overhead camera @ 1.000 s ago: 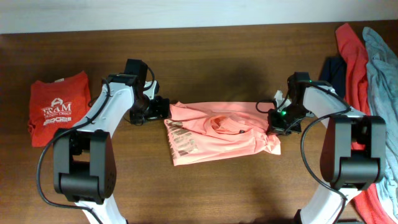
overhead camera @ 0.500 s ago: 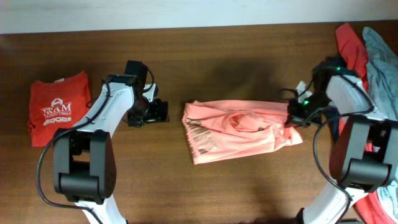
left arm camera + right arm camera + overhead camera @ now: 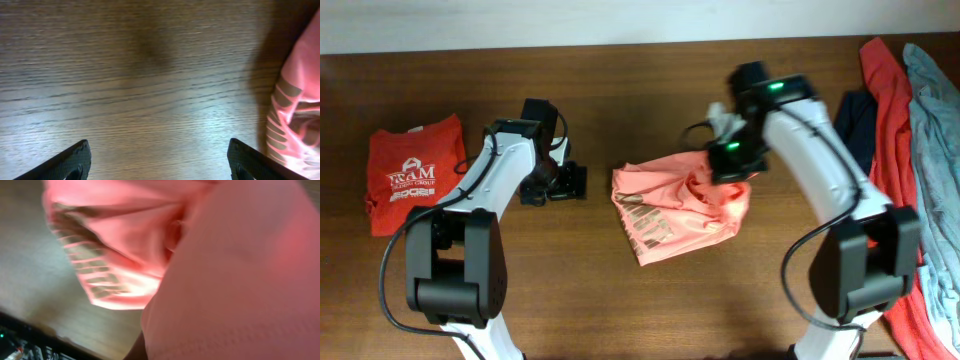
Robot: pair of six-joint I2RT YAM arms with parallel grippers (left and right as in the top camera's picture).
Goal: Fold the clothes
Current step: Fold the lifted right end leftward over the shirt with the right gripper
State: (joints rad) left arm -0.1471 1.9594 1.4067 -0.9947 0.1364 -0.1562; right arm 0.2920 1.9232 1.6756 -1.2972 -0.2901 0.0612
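Note:
The salmon-pink shirt [image 3: 670,205] lies bunched at the table's middle, with a pale striped print at its lower left end. My right gripper [image 3: 731,160] is shut on the shirt's right end and holds it lifted over the rest of the shirt. In the right wrist view the pink fabric [image 3: 225,280] fills much of the frame and hides the fingers. My left gripper [image 3: 567,183] is open and empty just above the bare wood, a short way left of the shirt. The left wrist view shows its fingertips [image 3: 67,161] wide apart and the shirt's edge [image 3: 296,112] at the right.
A folded red shirt with a white logo [image 3: 412,176] lies at the far left. A pile of coral-red [image 3: 885,85], grey-blue [image 3: 935,110] and navy [image 3: 855,118] garments lies along the right edge. The wooden table [image 3: 640,90] ends at a wall at the back.
My right gripper dragged the shirt rightward, away from the left gripper, then lifted its right end and carried it left over the shirt. The left gripper stayed nearly in place.

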